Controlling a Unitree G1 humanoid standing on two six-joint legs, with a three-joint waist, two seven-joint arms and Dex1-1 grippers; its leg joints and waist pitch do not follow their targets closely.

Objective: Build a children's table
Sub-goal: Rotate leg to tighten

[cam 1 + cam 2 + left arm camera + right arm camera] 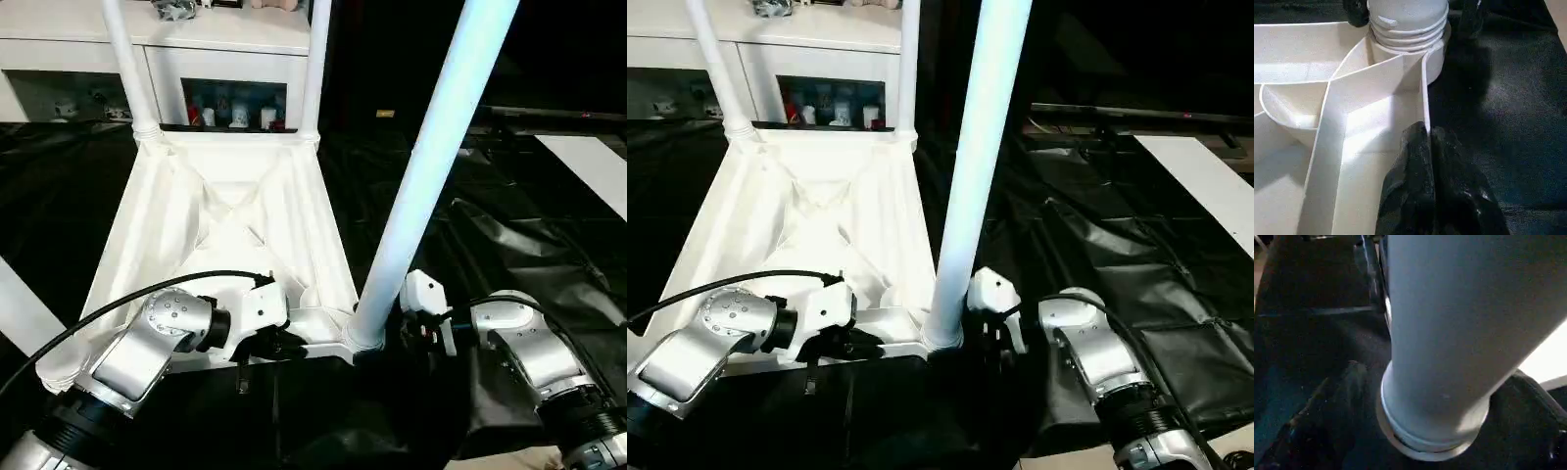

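tabletop (211, 230): inverted, centre-left of frame, on black sheet (509, 255) | near-right leg (421, 176): upright in corner socket | left claw (1430, 147): pinched onto tabletop rim wall | right claw (428, 315): wide, straddling near-right leg base

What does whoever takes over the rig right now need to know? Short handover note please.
Left gripper: shut, pinching the tabletop's thin near edge wall beside the near-right corner socket.
Right gripper: open, fingers on either side of the base of the near-right leg, just above its socket; whether they touch it is not clear.
Tabletop lies underside up on black sheeting.
Done: far-left leg, far-right leg and the near-right leg stand in their sockets.
The near-left corner has a leg too. How firmly the near-right leg is seated can't be told.
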